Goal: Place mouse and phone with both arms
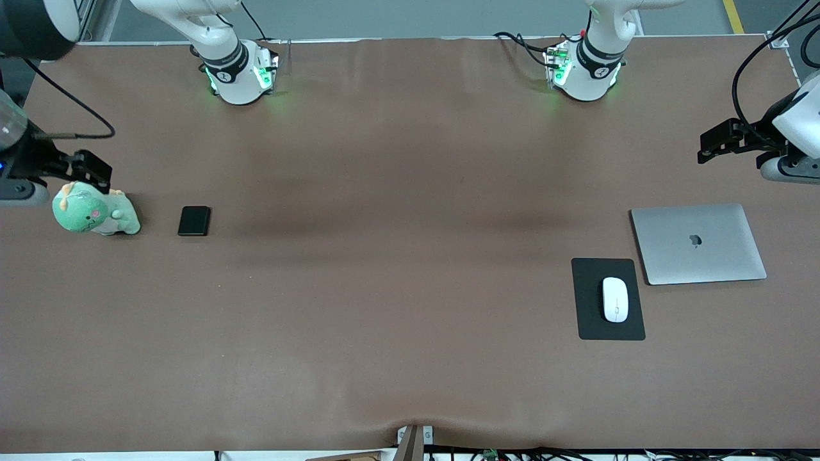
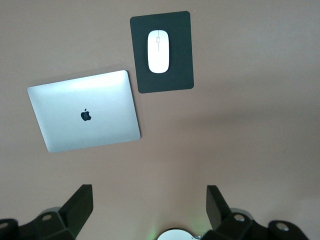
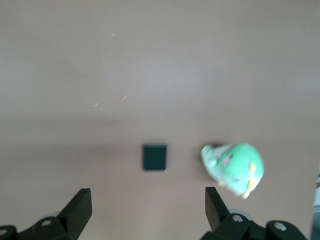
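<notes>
I see the mouse (image 1: 615, 299) lying on the mouse pad (image 1: 589, 317), low in the front view, at the left arm's end of the table. The laptop (image 1: 698, 243) sits just beside the pad, a bit farther from the camera. At the right arm's end, mid-height in the view, the phone (image 1: 194, 221) lies near the soft toy (image 1: 93, 211), not touching.

Robotics lab: two Franka arms bolted to a brown-covered table (image 1: 410, 358), green-lit bases (image 1: 240, 73), loose cables (image 1: 522, 45), staged desk props.

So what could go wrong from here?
Two risks, as I judge them. The phone lies beside the green plush toy, so the open right pincer may knock the toy. The mouse is glossy and rounded, so it may slip from the open left pincer.
</notes>
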Available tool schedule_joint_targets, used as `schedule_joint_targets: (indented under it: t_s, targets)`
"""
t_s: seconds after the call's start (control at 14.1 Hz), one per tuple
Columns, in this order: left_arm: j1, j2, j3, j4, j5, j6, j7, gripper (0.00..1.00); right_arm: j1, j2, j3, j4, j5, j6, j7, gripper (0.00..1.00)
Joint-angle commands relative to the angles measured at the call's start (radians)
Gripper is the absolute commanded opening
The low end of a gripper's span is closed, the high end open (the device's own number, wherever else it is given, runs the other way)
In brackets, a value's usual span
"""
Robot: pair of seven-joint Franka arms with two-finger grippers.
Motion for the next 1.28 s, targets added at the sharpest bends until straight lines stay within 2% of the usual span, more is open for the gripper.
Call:
schedule_joint_targets:
  t_s: [0.0, 0.14, 0.43, 0.64, 0.85, 0.99, 1.21]
  targets:
    - [0.007, -0.002, -0.005, -0.002, 0.008, 0.003, 0.002, 1.0, 0.004, -0.08, -0.045, -0.055, 0.045, -0.045, -0.004, 1.0]
    - [0.007, -0.001, -0.005, 0.0, 0.009, 0.003, 0.004, 1.0, 0.006, -0.119, -0.072, -0.096, 0.045, -0.05, -0.007, 1.0]
    - [0.009, 0.008, -0.005, 0.006, 0.014, 0.003, 0.016, 1.0, 0.003, -0.172, -0.085, -0.148, 0.06, -0.05, -0.018, 1.0]
    - [0.009, 0.012, -0.002, 0.01, 0.017, 0.002, 0.024, 1.0, -0.008, -0.159, -0.086, -0.127, 0.069, -0.021, -0.027, 1.0]
    - [0.007, 0.012, -0.001, 0.01, 0.022, 0.003, 0.024, 1.0, -0.063, -0.128, -0.089, -0.093, 0.178, -0.01, -0.086, 1.0]
    - [0.007, 0.013, -0.001, 0.01, 0.022, 0.003, 0.019, 1.0, -0.071, -0.117, -0.089, -0.078, 0.175, -0.012, -0.162, 1.0]
    - [0.009, 0.013, -0.001, 0.012, 0.022, 0.003, 0.018, 1.0, -0.073, -0.099, -0.089, -0.064, 0.161, -0.013, -0.164, 1.0]
